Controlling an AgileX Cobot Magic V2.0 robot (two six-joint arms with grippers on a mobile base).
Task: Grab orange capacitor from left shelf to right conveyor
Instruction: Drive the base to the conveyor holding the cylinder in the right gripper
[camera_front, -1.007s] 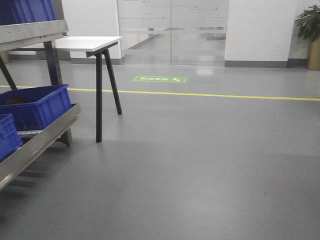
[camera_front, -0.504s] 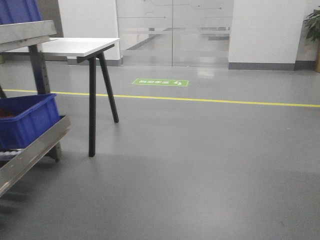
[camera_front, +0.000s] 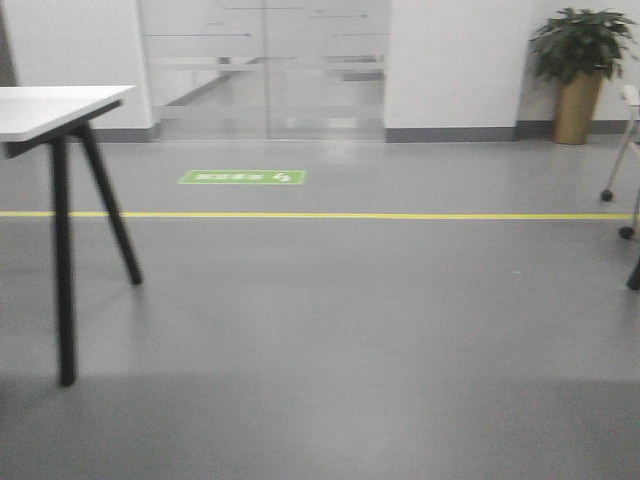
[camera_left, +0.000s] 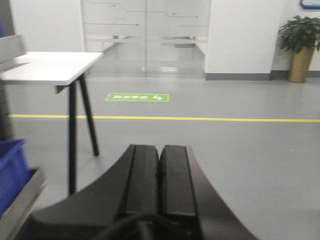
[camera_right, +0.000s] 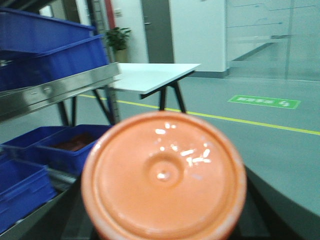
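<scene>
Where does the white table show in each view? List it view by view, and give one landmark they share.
Exterior front-facing: the white table is at the left edge, cut off by the frame.
Left wrist: the white table is at the upper left.
Right wrist: the white table is at the upper middle, above the orange capacitor.
Shared landmark: the green floor sign beside the yellow line.

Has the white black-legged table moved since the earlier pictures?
No. The white black-legged table and the green floor sign shifted left together; the view turned right.
</scene>
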